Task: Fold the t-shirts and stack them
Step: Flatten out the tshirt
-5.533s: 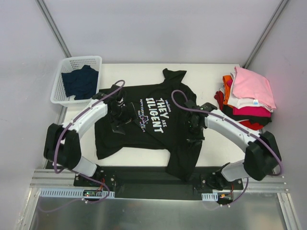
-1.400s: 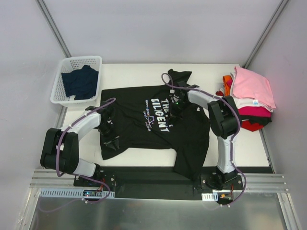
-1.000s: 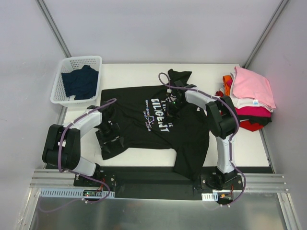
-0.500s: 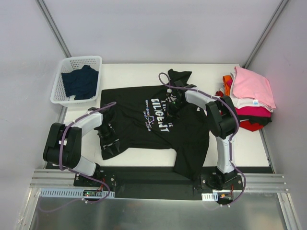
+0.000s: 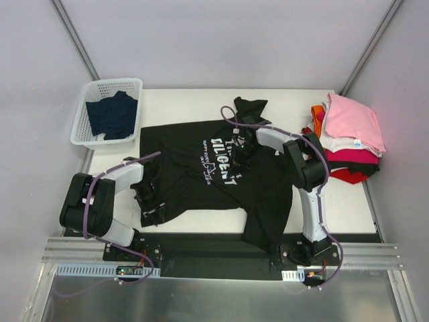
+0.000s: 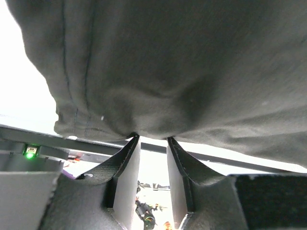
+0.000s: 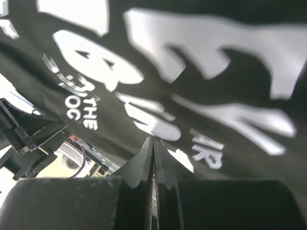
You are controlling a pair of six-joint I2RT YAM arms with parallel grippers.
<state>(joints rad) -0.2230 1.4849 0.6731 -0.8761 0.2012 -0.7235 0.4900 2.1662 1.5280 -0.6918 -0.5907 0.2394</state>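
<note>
1. Gripping for a spread or first fold, by my read: black tee [image 5: 201, 168] lies print-up across the table [image 5: 295, 100], one end hanging over the near edge, no fold made yet.
2. Left claw [image 6: 149, 140] is part open against the cloth at the tee's left near corner.
3. Right claw [image 7: 153, 140] has its fingers pressed together against the lettering; cannot tell whether cloth is caught.
4. Stack [image 5: 348, 134] of folded tees sits far right; navy tee [image 5: 112, 114] in basket [image 5: 110, 87], far left.
5. Next move likely calls for opening the right claw.
</note>
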